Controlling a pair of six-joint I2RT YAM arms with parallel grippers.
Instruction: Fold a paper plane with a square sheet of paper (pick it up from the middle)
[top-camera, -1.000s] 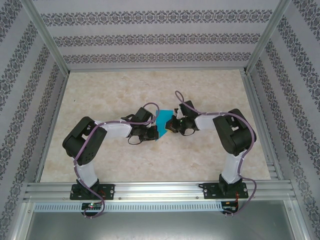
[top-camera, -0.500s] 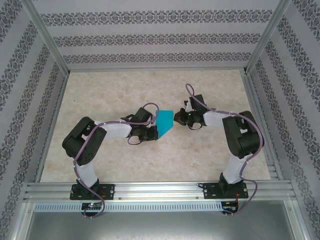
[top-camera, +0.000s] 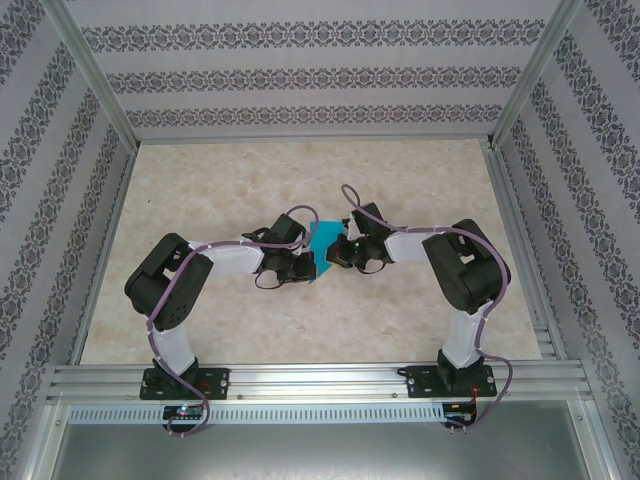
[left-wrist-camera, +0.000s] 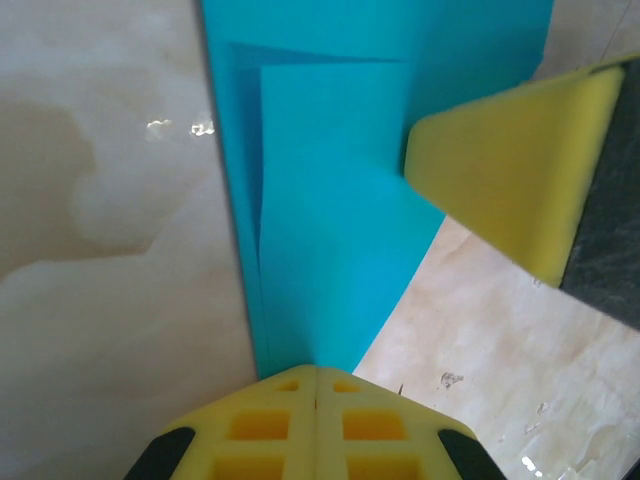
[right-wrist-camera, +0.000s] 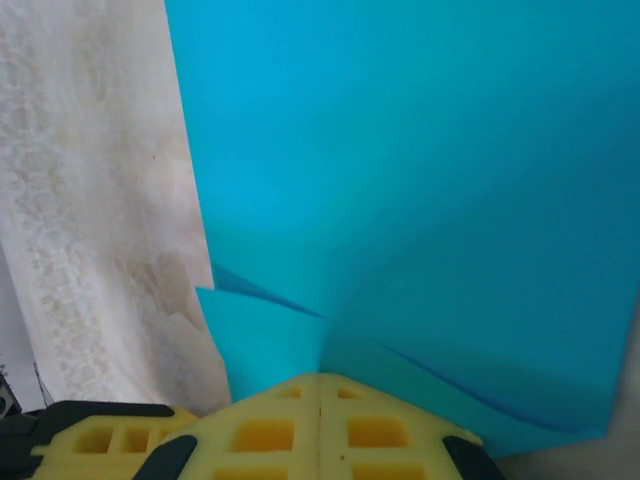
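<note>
Marbled table (top-camera: 200, 180), patterned walls (top-camera: 300, 75).

Top view: teal paper (top-camera: 322, 240) at table centre, between the two wrists. Left gripper (top-camera: 308, 266) sits at its 8 o'clock, right gripper (top-camera: 338, 252) at its 3 o'clock.

Left wrist view: left gripper (left-wrist-camera: 316, 372) clenched on the paper's (left-wrist-camera: 330, 200) narrow folded end at 6 o'clock. A yellow pad (left-wrist-camera: 505, 170) of the right gripper meets the paper's edge at 2 o'clock.

Right wrist view: right gripper (right-wrist-camera: 320, 378) shut against a creased part of the paper (right-wrist-camera: 420, 170) at 6 o'clock.
</note>
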